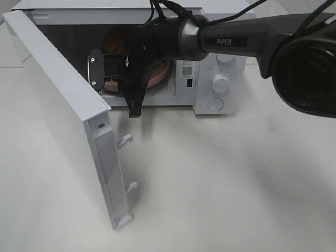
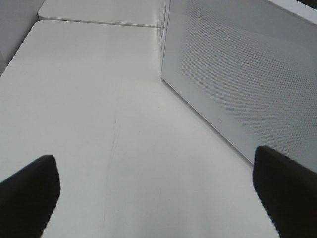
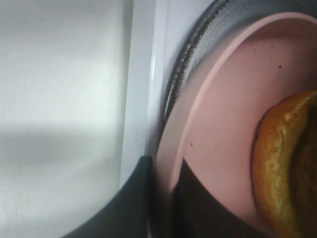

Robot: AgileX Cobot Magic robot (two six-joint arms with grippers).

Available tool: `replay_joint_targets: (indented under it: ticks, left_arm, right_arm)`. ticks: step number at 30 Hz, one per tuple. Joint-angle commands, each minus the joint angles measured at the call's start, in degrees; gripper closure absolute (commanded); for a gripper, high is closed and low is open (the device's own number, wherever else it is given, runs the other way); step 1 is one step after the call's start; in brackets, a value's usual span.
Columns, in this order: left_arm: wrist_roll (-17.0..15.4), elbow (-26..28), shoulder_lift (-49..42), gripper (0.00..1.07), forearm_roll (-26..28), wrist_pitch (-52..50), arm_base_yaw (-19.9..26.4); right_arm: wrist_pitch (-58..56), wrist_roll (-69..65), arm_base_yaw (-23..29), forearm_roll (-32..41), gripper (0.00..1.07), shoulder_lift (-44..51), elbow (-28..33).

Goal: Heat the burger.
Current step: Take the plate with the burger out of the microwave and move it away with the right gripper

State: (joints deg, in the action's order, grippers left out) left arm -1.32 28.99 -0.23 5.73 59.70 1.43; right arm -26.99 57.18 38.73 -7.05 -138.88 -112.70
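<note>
Right tool [image 3: 161,198] pinches pink plate [image 3: 223,134] rim inside microwave [image 1: 220,63].

We see a plain white surface [image 1: 220,189] filling most of the high view, with soft shadows across it. Directly on it, at the far edge, sits a white microwave [image 1: 218,84] — its door [image 1: 63,115] swung wide open toward the near left corner, two latch hooks showing on the door's edge. In the left wrist view the same surface [image 2: 99,124] runs bare beside the door's perforated panel [image 2: 237,79] — a seam crosses it near the far edge.
</note>
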Motion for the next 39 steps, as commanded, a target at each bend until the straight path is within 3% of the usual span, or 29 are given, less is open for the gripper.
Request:
replay_joint_targets:
  ticks: [1,14,20,39]
  left_arm:
    - [-0.17,0.00,-0.97,0.06,0.06,-0.63,0.17]
    - [-0.17,0.00,-0.97,0.06,0.06,-0.63,0.17]
    - [-0.17,0.00,-0.97,0.06,0.06,-0.63,0.17]
    - [-0.17,0.00,-0.97,0.06,0.00,-0.63,0.17]
  right_arm:
    - [-1.20,3.09,0.06,0.92,1.07,2.35,3.09]
    - [4.41,20.63,0.06,4.70,1.07,9.45,13.81]
    - [8.37,29.56,-0.11,10.83,1.07,13.06,18.68]
    - [7.45,47.50,-4.18,26.24,1.07,20.00,25.78]
